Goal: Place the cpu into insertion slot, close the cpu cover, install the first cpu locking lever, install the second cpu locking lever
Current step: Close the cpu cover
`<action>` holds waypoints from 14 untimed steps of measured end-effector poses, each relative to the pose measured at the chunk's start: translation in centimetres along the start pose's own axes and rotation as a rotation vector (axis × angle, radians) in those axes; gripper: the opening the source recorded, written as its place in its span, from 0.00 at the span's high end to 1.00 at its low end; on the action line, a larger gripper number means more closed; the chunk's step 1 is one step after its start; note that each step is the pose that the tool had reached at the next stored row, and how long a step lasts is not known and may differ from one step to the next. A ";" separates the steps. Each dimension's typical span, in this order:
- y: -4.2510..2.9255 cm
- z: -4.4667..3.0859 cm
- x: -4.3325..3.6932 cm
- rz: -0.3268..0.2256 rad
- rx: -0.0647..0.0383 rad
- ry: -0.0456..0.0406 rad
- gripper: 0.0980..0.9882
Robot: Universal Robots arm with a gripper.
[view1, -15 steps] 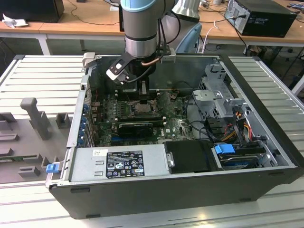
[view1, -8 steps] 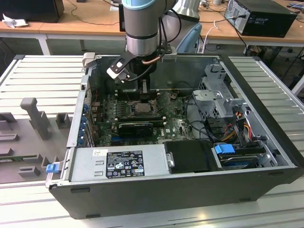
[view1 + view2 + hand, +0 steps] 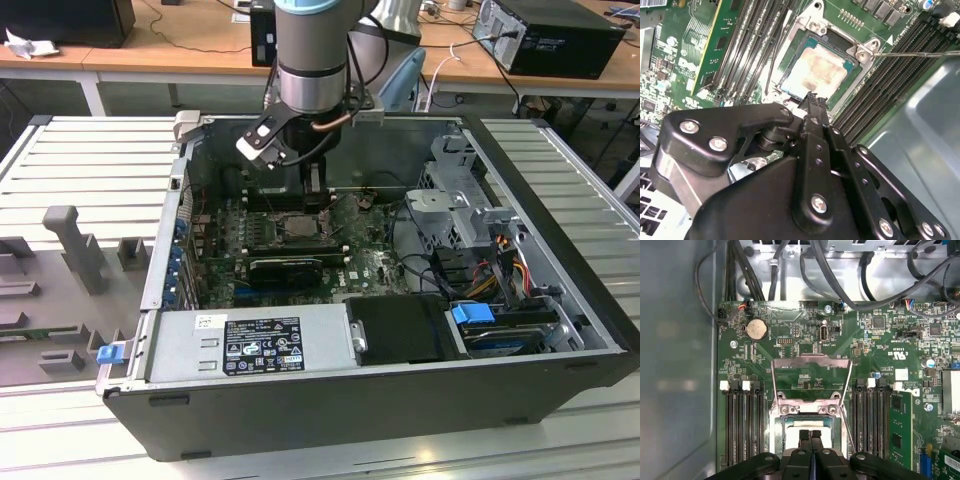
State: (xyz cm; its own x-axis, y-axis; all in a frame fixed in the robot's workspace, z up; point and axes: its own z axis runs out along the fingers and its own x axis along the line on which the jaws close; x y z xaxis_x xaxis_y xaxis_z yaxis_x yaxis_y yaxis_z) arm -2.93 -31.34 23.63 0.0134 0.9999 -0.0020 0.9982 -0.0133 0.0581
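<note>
cpu (image 3: 815,70): sitting flat in the insertion slot (image 3: 796,47), pale tan top facing up, easy to spot in the second wrist view
insertion slot: on the green motherboard (image 3: 875,340), tucked between two banks of long black memory slots (image 3: 742,420)
cpu cover (image 3: 810,358): flipped up and open, standing off the slot on its hinge side, board showing through its window
end effector (image 3: 810,432): clenched, fingers pressed together with nothing between them, tips right over one edge of the cpu; can't tell if they touch it
locking lever (image 3: 920,52): thin metal rod running out from the slot's corner across the memory slots
arm (image 3: 312,60): reaches straight down into the open computer case (image 3: 350,400)
computer case: lying on its side on the ribbed grey desk (image 3: 90,160)
</note>
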 end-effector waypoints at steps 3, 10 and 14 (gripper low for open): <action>0.02 -0.21 0.01 0.000 0.000 0.0000 0.99; 0.04 -0.62 0.00 0.000 0.000 -0.0001 0.99; 0.07 -1.06 0.00 0.000 0.000 -0.0002 0.99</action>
State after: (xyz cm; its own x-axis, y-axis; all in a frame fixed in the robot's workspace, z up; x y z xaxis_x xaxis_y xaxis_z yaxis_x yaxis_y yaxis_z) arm -2.92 -31.33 24.70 0.0133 0.9999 -0.0022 0.9982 -0.0132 0.0580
